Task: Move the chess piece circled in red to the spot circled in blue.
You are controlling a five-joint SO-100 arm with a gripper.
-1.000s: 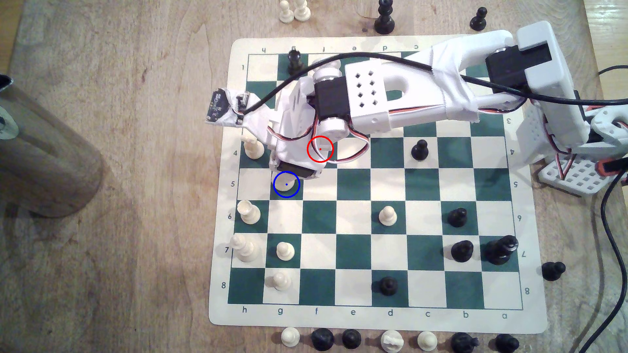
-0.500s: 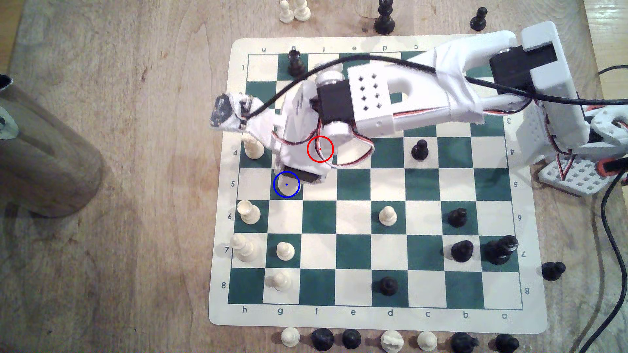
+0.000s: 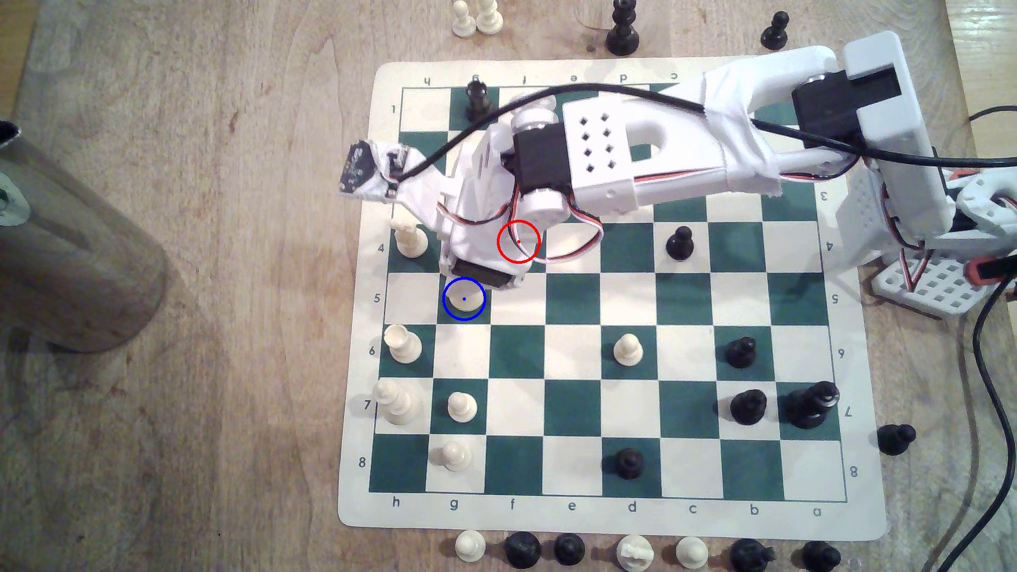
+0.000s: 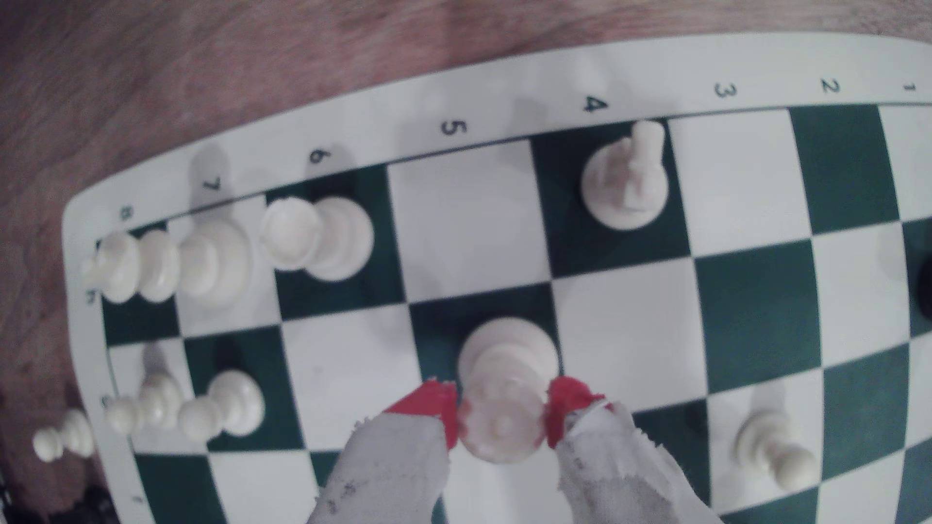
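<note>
The chess piece (image 3: 462, 301), cream with a round crown-like top, stands upright on the spot circled in blue (image 3: 447, 319), a dark green square in row 5. In the wrist view its head (image 4: 504, 423) sits between my red fingertips (image 4: 439, 408), which touch it on both sides, and its wide base rests on the green square (image 4: 439, 332). My gripper (image 4: 503, 415) is shut on the piece. From the exterior view the gripper (image 3: 479, 275) hangs just above the blue ring. The red ring (image 3: 518, 241) lies over my wrist, which hides the square beneath.
Cream pieces stand close by at h4 (image 3: 410, 242), h6 (image 3: 403, 344), h7 (image 3: 393, 404) and g7 (image 3: 461, 407). A black pawn (image 3: 679, 243) is under the arm's far side. A grey cylinder (image 3: 71, 247) stands off the board at the exterior view's left.
The wrist dipped slightly toward the blue ring, then came back up a little. The cream piece stays in the blue ring throughout.
</note>
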